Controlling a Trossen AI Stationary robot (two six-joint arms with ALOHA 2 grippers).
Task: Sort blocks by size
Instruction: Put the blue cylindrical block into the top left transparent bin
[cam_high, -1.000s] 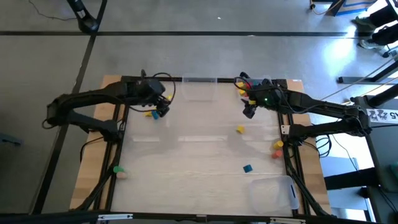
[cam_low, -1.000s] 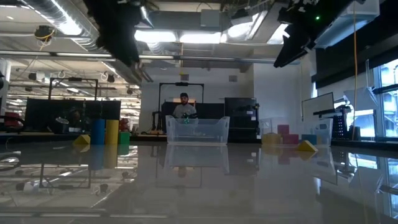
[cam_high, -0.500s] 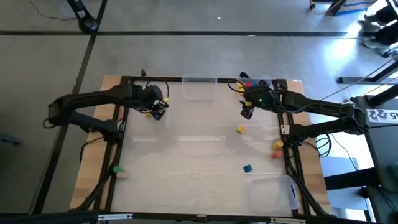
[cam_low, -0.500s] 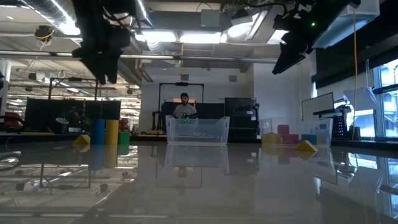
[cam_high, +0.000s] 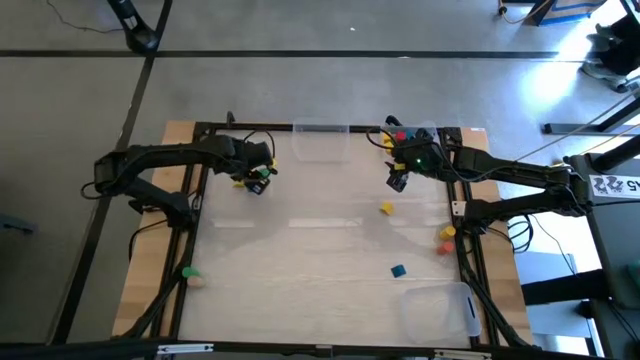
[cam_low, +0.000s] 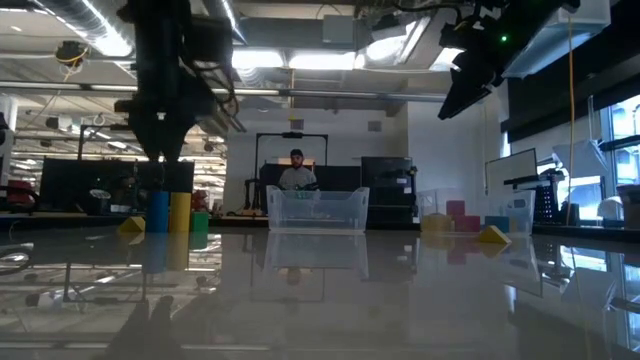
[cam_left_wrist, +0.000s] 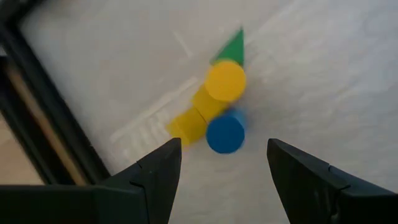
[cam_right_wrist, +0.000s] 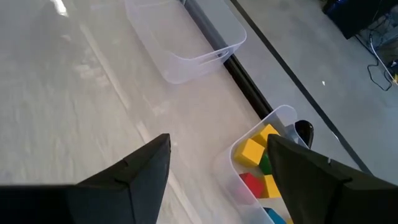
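- We see part of the sorting done — a clear bin at the table's far right corner already holds yellow, red and green blocks.
- Our left gripper hangs wide and empty over a cluster of blue, yellow and green blocks near the far left edge.
- Our right gripper hovers wide, empty, beside that bin.
- Loose blocks remain scattered over the table — much is left, we judge.
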